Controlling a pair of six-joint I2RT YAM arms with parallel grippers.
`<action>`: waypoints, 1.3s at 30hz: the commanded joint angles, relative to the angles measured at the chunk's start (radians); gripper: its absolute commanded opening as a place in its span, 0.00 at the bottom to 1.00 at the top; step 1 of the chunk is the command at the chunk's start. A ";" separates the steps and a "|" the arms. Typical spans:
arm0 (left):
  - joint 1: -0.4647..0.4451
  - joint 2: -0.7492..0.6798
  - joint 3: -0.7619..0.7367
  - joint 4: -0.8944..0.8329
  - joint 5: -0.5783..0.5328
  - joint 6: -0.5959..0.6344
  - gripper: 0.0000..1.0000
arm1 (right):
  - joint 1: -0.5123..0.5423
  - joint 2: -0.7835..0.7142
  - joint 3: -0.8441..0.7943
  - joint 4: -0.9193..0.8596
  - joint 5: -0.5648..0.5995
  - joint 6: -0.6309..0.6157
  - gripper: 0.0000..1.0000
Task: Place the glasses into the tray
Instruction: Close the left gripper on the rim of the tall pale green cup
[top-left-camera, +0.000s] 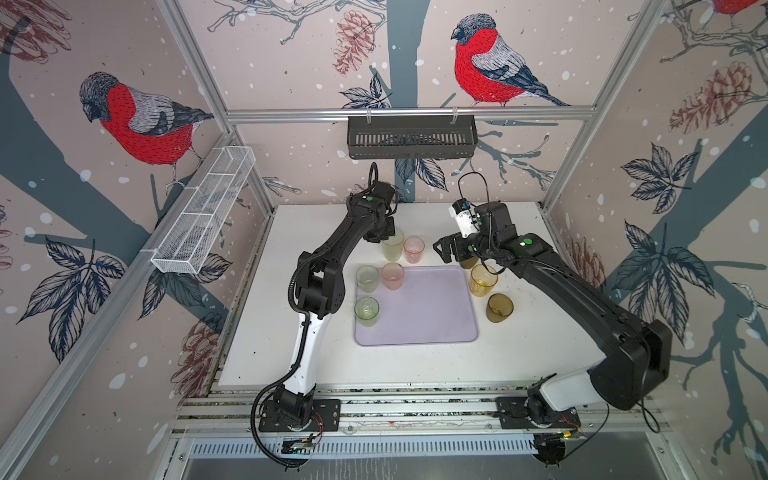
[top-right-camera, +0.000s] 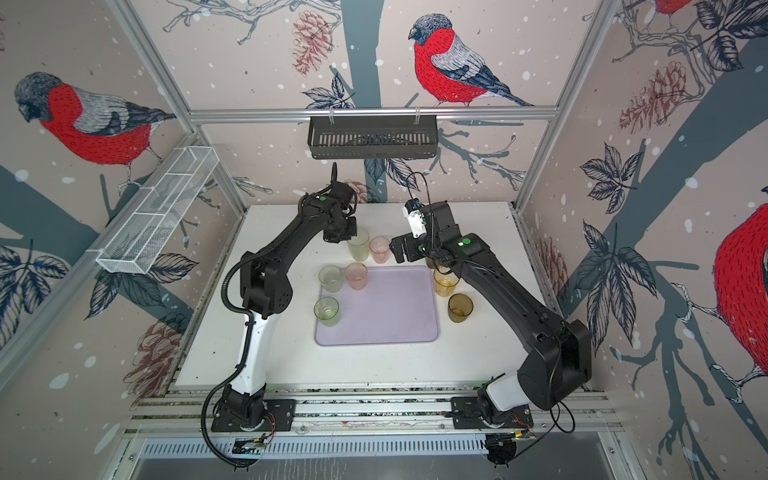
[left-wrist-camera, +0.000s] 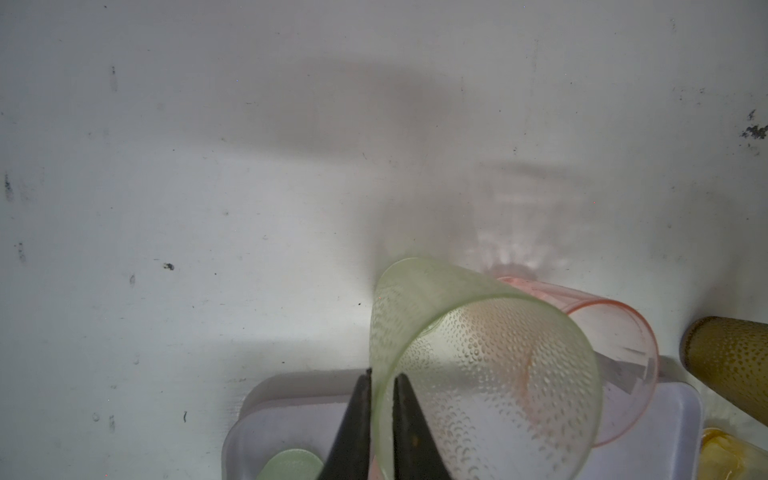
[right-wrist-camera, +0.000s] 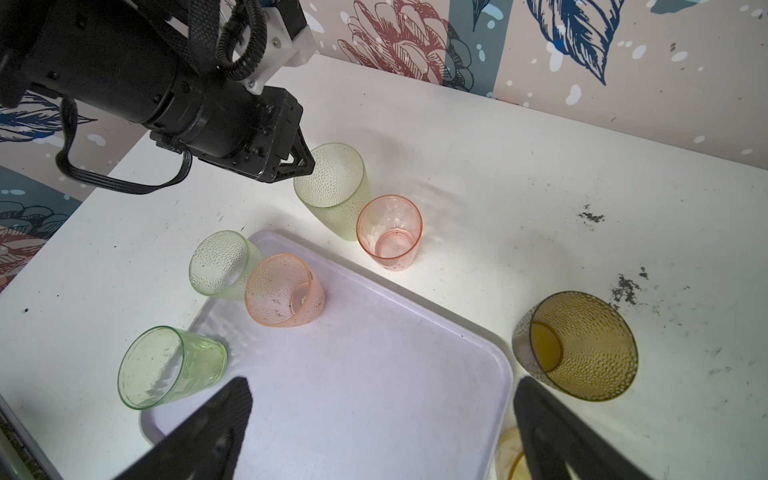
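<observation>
**A:** Where is the tall frosted green glass (top-left-camera: 392, 245)?

**B:** It stands upright on the desk (top-left-camera: 257, 353), just past the far edge of the tray (top-left-camera: 432, 316). A pink glass (top-left-camera: 414, 249) stands right beside it, and I can't tell if they touch.

**A:** And the left fingers (left-wrist-camera: 353, 424)?

**B:** They are pinched on its wall at the rim, one inside the mouth and one outside. The wrist view shows the green wall filling the gap between them.

**A:** Is that a good place to hold it?

**B:** I'd say so. It looks thin-walled and light, and the dimpled surface should give some bite. It also looks stiff, so a hard squeeze could crack or flex the rim, and a rim pinch lets the body swing. A deeper hold on the wall would steady it.

**A:** Any risks?

**B:** It's tall for its base, so it would tip easily. Its pink neighbour could get nudged on the way up. The base also has to clear the tray's low rim.

**A:** What about the right fingers (right-wrist-camera: 199, 436)?

**B:** They are spread wide with nothing between them, hanging over the tray's far right corner near a dark amber glass (right-wrist-camera: 575, 345).

**A:** How full is the tray?

**B:** Mostly bare. A dotted pink glass (right-wrist-camera: 284, 291) sits in its far left corner.
</observation>
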 joint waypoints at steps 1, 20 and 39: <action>0.002 0.003 0.007 -0.003 -0.016 -0.010 0.13 | -0.001 -0.009 0.000 0.015 0.004 0.010 1.00; 0.001 -0.008 0.008 -0.001 -0.030 -0.017 0.06 | -0.011 -0.019 -0.001 0.018 0.004 0.010 1.00; 0.002 -0.079 0.010 -0.022 -0.094 -0.034 0.00 | -0.016 -0.038 -0.015 0.032 0.004 0.012 1.00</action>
